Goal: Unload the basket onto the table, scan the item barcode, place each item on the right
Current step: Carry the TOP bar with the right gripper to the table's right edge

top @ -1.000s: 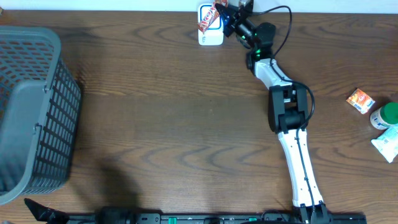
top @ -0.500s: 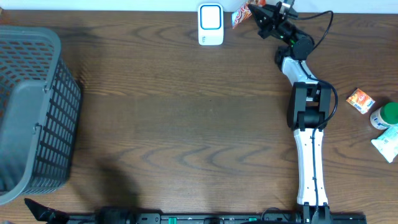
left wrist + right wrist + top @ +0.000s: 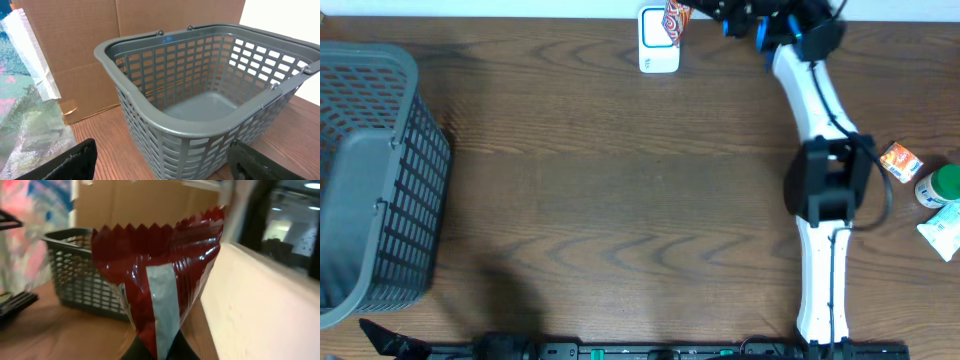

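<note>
The item is a red crinkled snack packet (image 3: 675, 19) with a silver strip down it (image 3: 159, 280). My right gripper (image 3: 706, 10) is shut on its lower end (image 3: 158, 351) and holds it at the table's far edge. The packet is high above the table, well clear of the white scanner (image 3: 658, 48). No barcode shows on the packet in any view. My left gripper (image 3: 160, 156) stands open and empty in front of the grey basket (image 3: 200, 100); only its dark fingertips (image 3: 75, 161) show.
The grey basket (image 3: 370, 170) takes up the left end of the table. At the right edge lie a small orange box (image 3: 899, 161), a green-capped bottle (image 3: 940, 186) and a white pouch (image 3: 945, 232). Cardboard (image 3: 100, 40) stands behind the basket.
The right arm swung the packet off the scanner to the right, then back left and high up, with the arm stretched further back. The left gripper has not moved.
</note>
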Controlling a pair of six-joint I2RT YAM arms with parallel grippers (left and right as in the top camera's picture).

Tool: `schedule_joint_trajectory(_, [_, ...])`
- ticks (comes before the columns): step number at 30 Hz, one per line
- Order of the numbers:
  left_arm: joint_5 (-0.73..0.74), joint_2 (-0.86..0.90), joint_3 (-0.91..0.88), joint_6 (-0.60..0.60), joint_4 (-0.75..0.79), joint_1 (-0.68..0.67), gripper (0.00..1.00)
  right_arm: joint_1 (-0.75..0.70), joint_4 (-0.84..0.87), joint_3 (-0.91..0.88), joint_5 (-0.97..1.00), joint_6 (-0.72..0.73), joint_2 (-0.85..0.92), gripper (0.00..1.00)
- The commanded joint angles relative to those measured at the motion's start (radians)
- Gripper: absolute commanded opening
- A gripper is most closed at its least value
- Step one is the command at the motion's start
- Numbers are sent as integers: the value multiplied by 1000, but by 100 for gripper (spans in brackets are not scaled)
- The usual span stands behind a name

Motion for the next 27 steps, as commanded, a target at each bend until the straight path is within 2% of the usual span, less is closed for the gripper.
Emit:
schedule_joint_trajectory(1, [-3, -8, -3, -10, -2, -1, 84, 19, -93, 17, -65, 71, -147, 1])
schedule_joint_trajectory(7, [-3, -8, -3, -10, -2, -1, 83, 50, -430, 17, -32, -47, -297, 2])
schedule_joint_trajectory(12, [-3, -8, -3, -10, -2, -1, 83, 52, -863, 17, 224, -256, -406, 1])
schedule_joint_trajectory(20, [-3, -8, -3, -10, -2, -1, 83, 47, -1765, 17, 855, -900, -499, 1])
schedule_joint_trajectory(27, [-3, -8, -3, -10, -2, -1, 83, -8, -2316, 16, 1582, -1241, -501, 1])
